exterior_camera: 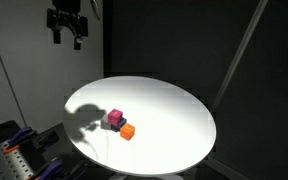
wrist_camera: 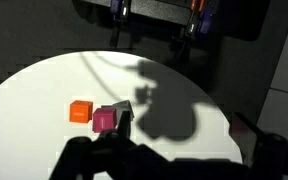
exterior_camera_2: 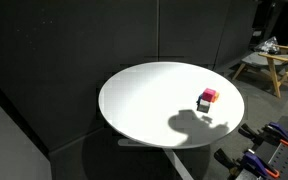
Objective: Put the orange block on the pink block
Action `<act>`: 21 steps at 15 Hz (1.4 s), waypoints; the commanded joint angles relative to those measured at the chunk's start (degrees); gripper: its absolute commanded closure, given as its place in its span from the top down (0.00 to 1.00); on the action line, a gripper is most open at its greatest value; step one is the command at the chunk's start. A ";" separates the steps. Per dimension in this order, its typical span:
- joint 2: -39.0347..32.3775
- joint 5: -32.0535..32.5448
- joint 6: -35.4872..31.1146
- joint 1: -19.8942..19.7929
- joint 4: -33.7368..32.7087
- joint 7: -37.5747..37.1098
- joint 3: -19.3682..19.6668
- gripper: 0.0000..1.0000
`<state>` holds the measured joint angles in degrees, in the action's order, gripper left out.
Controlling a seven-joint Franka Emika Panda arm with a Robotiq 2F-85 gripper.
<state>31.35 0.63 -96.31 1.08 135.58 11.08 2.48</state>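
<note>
The orange block (exterior_camera: 127,131) lies on the round white table (exterior_camera: 174,110), close to the pink block (exterior_camera: 115,118). A dark blue block (exterior_camera: 122,124) sits under the pink block. In the wrist view the orange block (wrist_camera: 80,111) is left of the pink block (wrist_camera: 104,119). In an exterior view the pink block (exterior_camera_2: 210,96) shows on top of the dark block (exterior_camera_2: 203,105), and the orange block is visible. My gripper (exterior_camera: 67,38) hangs high above the table's far left edge, well away from the blocks, open and empty.
The arm casts a large shadow (exterior_camera: 84,125) on the table beside the blocks. A rack with blue-handled clamps (exterior_camera: 19,155) stands below the table edge, also in an exterior view (exterior_camera_2: 269,140). A wooden armchair (exterior_camera_2: 269,62) stands behind. Black curtains surround the scene.
</note>
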 commanded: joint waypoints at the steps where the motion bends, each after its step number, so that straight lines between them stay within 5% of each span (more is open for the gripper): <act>1: -0.02 0.04 0.11 0.12 -0.12 -0.07 0.09 1.00; 9: -1.76 -0.28 -1.63 -0.46 -1.19 -1.50 0.34 1.00; 21: -9.43 -0.86 -17.31 -4.77 -3.48 -10.41 2.09 1.00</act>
<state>24.71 0.56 -111.46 -2.40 134.51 3.69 4.15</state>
